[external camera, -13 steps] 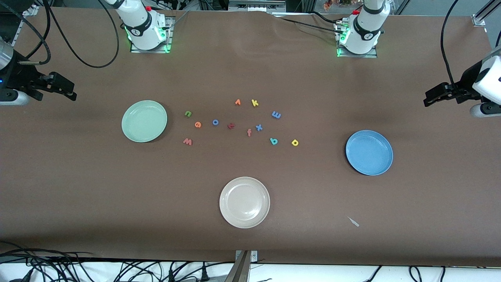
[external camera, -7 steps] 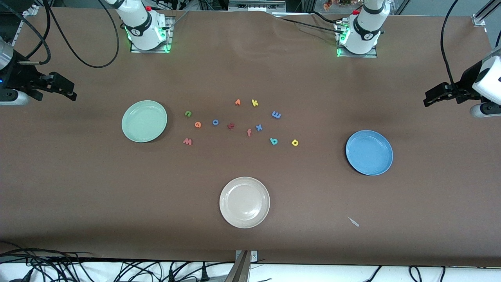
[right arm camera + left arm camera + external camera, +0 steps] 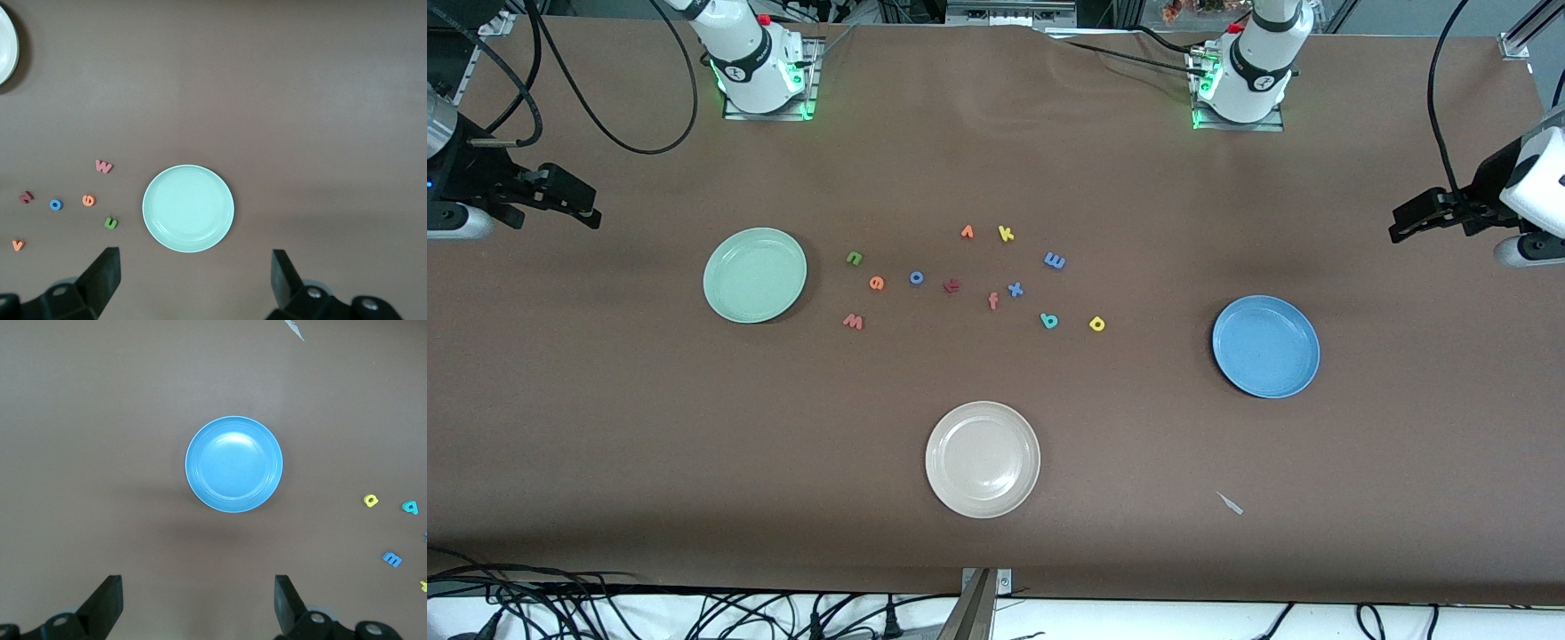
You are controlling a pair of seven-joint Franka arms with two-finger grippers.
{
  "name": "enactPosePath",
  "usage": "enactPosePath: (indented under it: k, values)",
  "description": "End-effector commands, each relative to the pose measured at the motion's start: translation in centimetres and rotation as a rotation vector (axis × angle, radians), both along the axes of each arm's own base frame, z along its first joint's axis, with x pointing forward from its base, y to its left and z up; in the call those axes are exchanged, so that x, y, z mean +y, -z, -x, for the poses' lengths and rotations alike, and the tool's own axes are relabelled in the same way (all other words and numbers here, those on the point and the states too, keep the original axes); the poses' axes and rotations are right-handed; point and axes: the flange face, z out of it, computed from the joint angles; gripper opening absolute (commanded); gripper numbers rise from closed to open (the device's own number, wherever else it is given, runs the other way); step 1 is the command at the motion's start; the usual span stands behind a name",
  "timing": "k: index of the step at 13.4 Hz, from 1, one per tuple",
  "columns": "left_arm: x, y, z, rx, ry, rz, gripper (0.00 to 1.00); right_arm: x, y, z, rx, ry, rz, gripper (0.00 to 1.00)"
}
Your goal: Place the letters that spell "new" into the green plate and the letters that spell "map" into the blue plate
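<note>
So far nothing has moved: the left end effector (image 3: 1405,227) and right end effector (image 3: 578,204) wait wide open and empty, with every letter still on the counter (image 3: 694,444) between the green plate (image 3: 755,275) and blue plate (image 3: 1265,347).

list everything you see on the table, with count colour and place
green plate: 1, mint, toward the right arm's end
blue plate: 1, blue, toward the left arm's end
beige plate: 1, nearest the front camera
foam letters: 12, mixed colours, scattered between green and blue plates
white scrap: 1, near the front edge
right gripper: 1, black, open, above the table's end
left gripper: 1, black, open, above the other end
</note>
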Motion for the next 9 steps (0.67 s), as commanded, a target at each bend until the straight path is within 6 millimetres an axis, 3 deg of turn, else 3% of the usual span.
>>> enactPosePath:
  k: [1,9]
  values:
    - [-0.21,-0.21,0.14,-0.014,0.019,0.025,1.00,-0.04,-0.20,0.31,0.005,0.014,-0.015,1.00]
    - [-0.20,0.59,-0.27,0.001,0.062,0.031,1.00,-0.04,-0.20,0.31,0.005,0.014,-0.015,1.00]
